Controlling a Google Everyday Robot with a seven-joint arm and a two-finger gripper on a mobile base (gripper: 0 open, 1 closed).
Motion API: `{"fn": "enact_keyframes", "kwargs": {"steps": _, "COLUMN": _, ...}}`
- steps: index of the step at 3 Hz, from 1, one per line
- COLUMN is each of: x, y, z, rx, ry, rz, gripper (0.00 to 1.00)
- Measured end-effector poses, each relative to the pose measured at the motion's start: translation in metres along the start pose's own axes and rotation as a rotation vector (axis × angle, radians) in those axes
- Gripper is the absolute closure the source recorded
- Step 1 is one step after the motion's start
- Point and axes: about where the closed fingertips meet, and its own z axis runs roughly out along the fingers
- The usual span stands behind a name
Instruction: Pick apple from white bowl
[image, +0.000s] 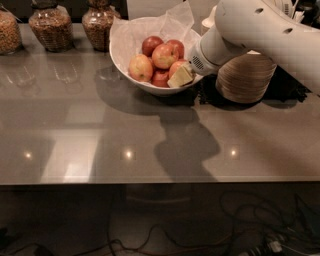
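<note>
The white bowl (150, 89), lined with crinkled white paper, stands at the back of the table and holds several apples. An orange-red apple (176, 66) lies at the bowl's right side. My gripper (181, 77) reaches in from the right on the white arm (260, 30). Its pale tip rests against this apple's lower front and hides part of it. A larger shiny orange-red apple (165, 55) sits in the middle of the pile. An apple with a pale-yellow side (141, 67) is at the left, and dark-red apples (151, 44) lie behind.
A stack of beige disposable bowls (245, 77) stands right of the white bowl, under the arm. Three glass jars (47, 27) of dry goods line the back left. The grey tabletop (100, 135) extends to its front edge, with cables on the floor below.
</note>
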Motion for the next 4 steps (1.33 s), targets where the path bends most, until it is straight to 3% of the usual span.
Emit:
{"fn": "enact_keyframes", "kwargs": {"steps": 3, "x": -0.007, "y": 0.001, "z": -0.003, "rx": -0.035, "ry": -0.013, "rz": -0.031, "gripper": 0.98}}
{"fn": "enact_keyframes", "kwargs": {"steps": 4, "x": -0.015, "y": -0.002, "z": -0.023, "rx": -0.077, "ry": -0.054, "rz": -0.066, "gripper": 1.0}}
